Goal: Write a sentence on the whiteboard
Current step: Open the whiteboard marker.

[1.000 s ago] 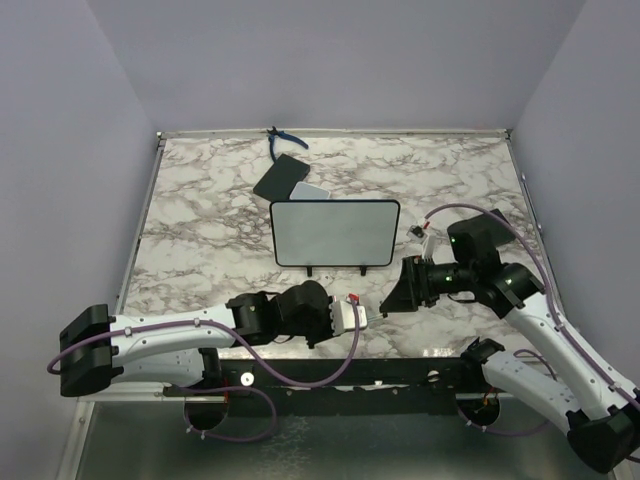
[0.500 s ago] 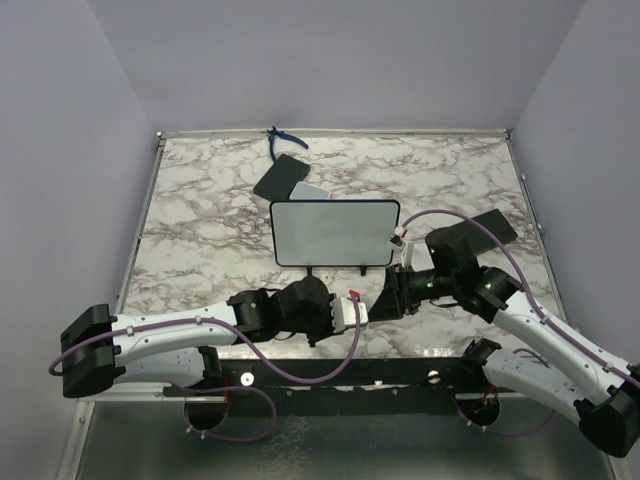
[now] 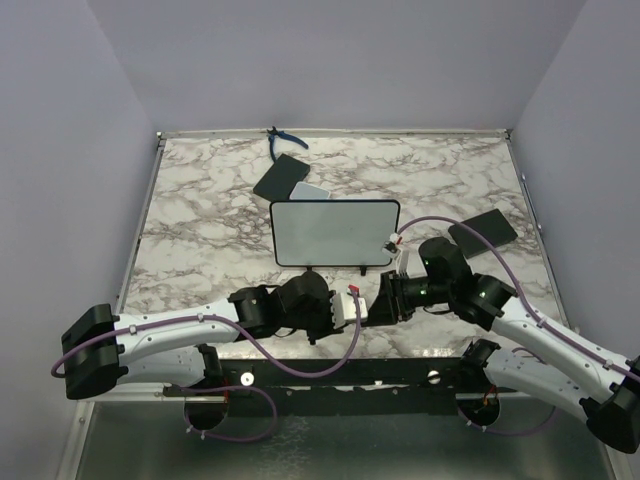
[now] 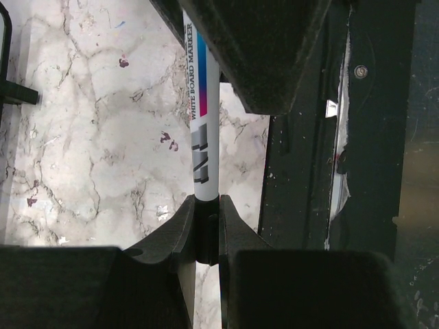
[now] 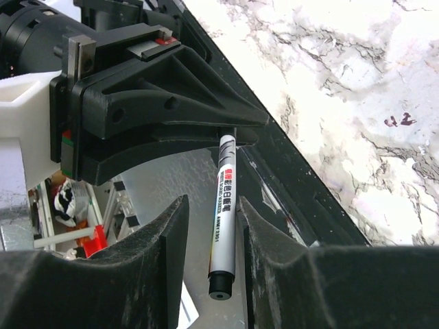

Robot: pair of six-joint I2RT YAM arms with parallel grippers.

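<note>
Fingers (image 4: 168,236) of the left gripper (image 4: 207,205) are pressed together on the barrel of a whiteboard marker (image 4: 204,130), pinching it just below its printed label. The marker runs straight out from that grip toward the right gripper (image 5: 212,205), whose two fingers stand spread on either side of the marker's black end. In the right wrist view a gap shows on one side, while the other finger is very close to the barrel, and I cannot tell whether it touches.

From above, the two grippers meet tip to tip just inside the near edge of the marble table (image 3: 200,220). The marker's free end stays short of that edge, above the marble.

Just beyond the grippers the whiteboard (image 3: 335,232) rests on its two little black feet near the middle of the table, its face a plain pale grey. The right arm's purple cable (image 3: 440,212) loops close by the board's right edge.

Wide marble lies to the board's left, up to the side wall. To its right a black flat rectangle (image 3: 483,231) sits near the table's right edge. Behind the board lie a small grey-white pad (image 3: 310,191), a second black rectangle (image 3: 280,177) and blue-handled pliers (image 3: 285,140) at the far edge.
</note>
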